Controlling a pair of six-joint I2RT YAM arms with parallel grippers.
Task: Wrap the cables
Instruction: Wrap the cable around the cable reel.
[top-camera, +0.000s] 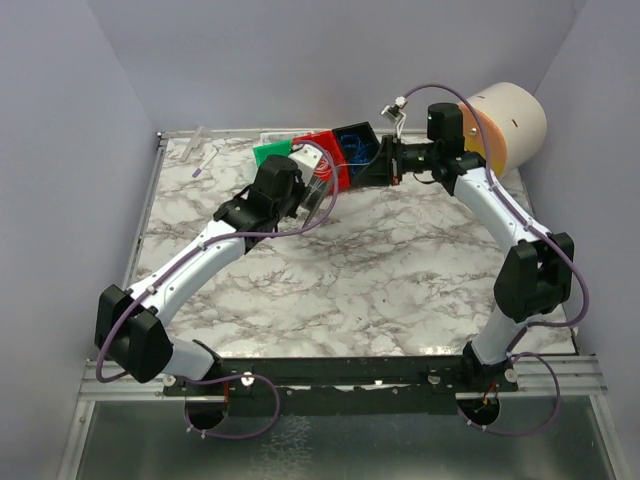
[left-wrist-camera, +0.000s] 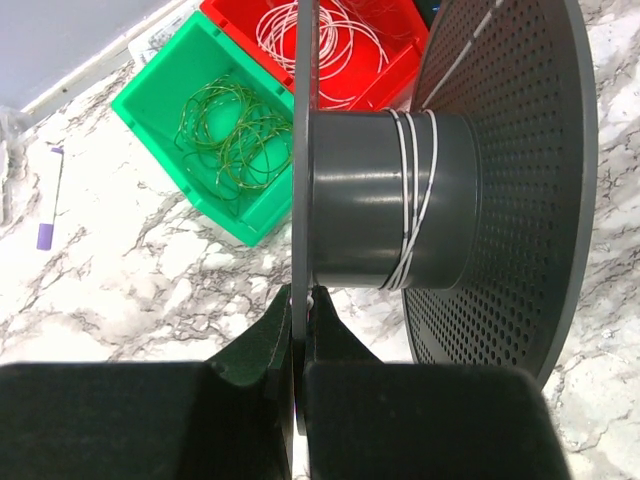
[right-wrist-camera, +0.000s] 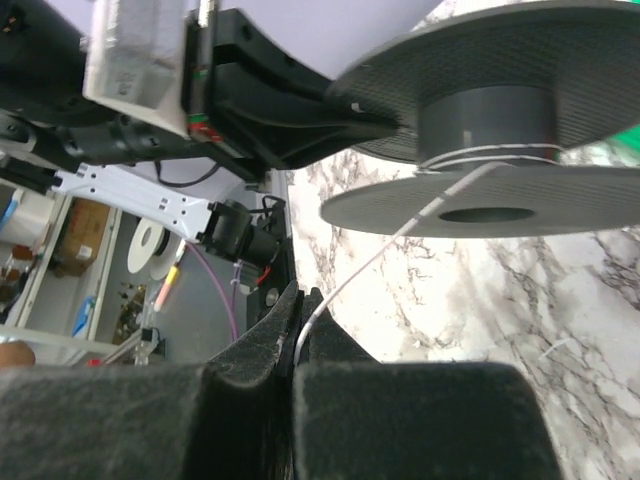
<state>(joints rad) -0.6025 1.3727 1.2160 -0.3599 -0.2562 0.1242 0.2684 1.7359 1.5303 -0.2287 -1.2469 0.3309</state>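
Note:
My left gripper (left-wrist-camera: 301, 300) is shut on the thin flange of the dark grey spool (left-wrist-camera: 370, 200). A whitish cable (left-wrist-camera: 410, 190) lies in a few turns round the spool's core. My right gripper (right-wrist-camera: 301, 303) is shut on that whitish cable (right-wrist-camera: 385, 250), which runs taut up to the spool (right-wrist-camera: 490, 115). In the top view both grippers, left (top-camera: 308, 178) and right (top-camera: 378, 167), meet by the bins at the back. The green bin (left-wrist-camera: 160, 95) holds green cable coils (left-wrist-camera: 228, 130). The red bin (left-wrist-camera: 400, 70) holds whitish coils (left-wrist-camera: 325, 40). The black bin (top-camera: 355, 140) holds blue cable.
A large beige cylinder (top-camera: 508, 122) stands at the back right behind the right arm. A small purple-tipped stick (left-wrist-camera: 47, 230) lies on the marble table (top-camera: 380, 280) left of the green bin. Grey walls close in the table on the left, back and right.

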